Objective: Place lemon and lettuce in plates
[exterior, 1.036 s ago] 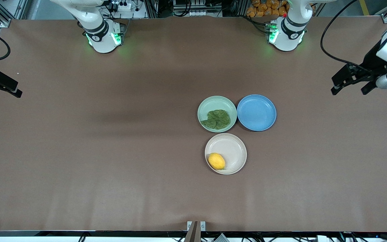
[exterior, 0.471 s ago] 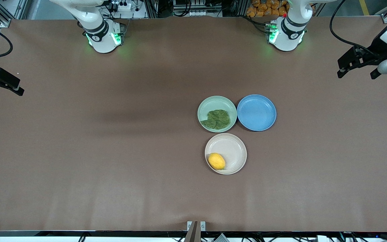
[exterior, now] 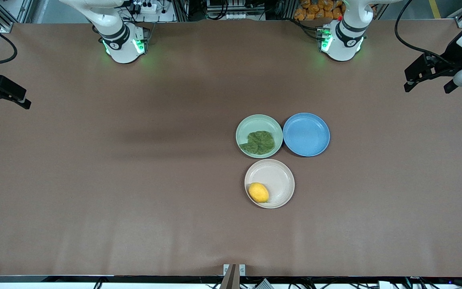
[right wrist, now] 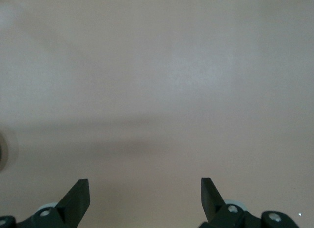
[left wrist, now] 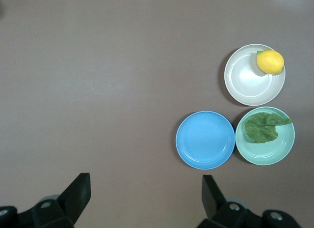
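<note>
Brown table [exterior: 134, 180] fills my screens, bare except for 3 plates near the middle. My left claw [exterior: 429, 82] hangs spread wide and empty over the table's edge at the left arm's end; my right claw [exterior: 8, 98] hangs likewise, wide and empty, over the right arm's end. Both arms wait well apart from the plates. I judge the task finished: nothing is left to pick up, so my next move is only to hold clear. From there inward, the blue plate [exterior: 306, 134] holds nothing. Just beside it, the mint plate [exterior: 242, 128] carries the lettuce [exterior: 260, 142]. Nearer the front camera, the beige plate [exterior: 277, 176] holds the lemon [exterior: 258, 192] against its rim.
</note>
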`<state>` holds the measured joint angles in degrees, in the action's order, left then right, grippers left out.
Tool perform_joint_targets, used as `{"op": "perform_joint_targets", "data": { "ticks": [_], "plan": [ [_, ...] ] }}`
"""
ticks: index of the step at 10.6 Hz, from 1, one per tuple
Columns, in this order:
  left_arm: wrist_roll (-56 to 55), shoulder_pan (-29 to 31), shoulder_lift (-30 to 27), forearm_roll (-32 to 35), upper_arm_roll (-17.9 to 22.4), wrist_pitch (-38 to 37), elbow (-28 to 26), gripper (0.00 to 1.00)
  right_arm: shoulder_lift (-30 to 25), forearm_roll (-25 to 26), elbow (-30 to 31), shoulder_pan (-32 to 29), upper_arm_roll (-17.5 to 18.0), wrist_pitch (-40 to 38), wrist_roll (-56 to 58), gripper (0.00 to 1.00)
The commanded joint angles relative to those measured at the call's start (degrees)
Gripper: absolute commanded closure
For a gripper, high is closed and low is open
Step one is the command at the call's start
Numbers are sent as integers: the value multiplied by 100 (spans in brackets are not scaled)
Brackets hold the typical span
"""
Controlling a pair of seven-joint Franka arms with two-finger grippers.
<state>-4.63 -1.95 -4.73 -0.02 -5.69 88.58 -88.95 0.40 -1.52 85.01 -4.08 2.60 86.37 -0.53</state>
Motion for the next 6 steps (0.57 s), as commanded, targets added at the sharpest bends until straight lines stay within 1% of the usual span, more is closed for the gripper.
{"op": "perform_joint_targets", "data": {
  "ticks": [1, 6],
  "plan": [
    [102, 28, 60, -6, 24, -183, 159, 0, -137, 11, 86, 39, -31, -138, 88, 0],
    [76, 2, 60, -15, -2, -226, 159, 0, -137, 81, 51, 48, -14, -375, 88, 0]
  ]
}}
